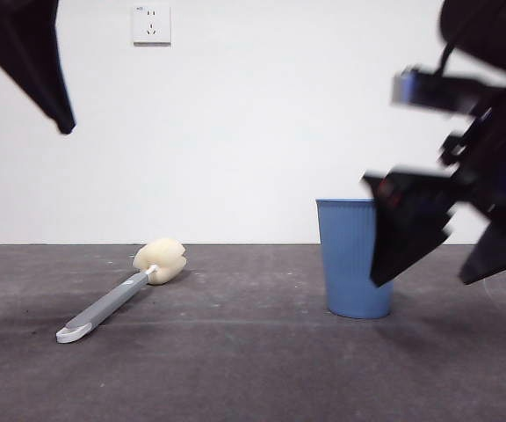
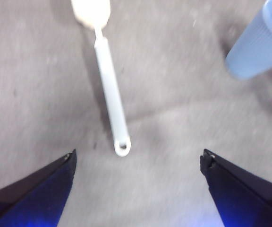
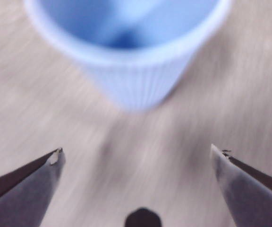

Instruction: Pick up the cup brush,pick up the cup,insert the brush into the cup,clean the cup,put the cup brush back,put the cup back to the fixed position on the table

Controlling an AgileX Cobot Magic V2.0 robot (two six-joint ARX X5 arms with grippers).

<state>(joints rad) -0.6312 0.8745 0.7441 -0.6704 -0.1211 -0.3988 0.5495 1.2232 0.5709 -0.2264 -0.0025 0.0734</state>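
Observation:
The cup brush point(image 1: 108, 308) lies flat on the table point(image 1: 235, 369) at the left, its cream sponge head toward the wall and its white looped end toward the front. In the left wrist view the cup brush point(image 2: 110, 85) lies well below my open left gripper point(image 2: 138, 153), which hangs high at the top left of the front view point(image 1: 20, 136). The blue ribbed cup point(image 1: 345, 264) stands upright right of centre. My right gripper point(image 1: 424, 281) is open and motion-blurred, low beside the cup's right side, one jaw overlapping it. The right wrist view shows the cup point(image 3: 136, 71) just ahead of the open right gripper point(image 3: 136, 149). The cup point(image 2: 256, 47) also shows in the left wrist view.
A white wall with a power socket point(image 1: 151, 24) closes off the back of the table. Bare table surface lies between the brush and the cup.

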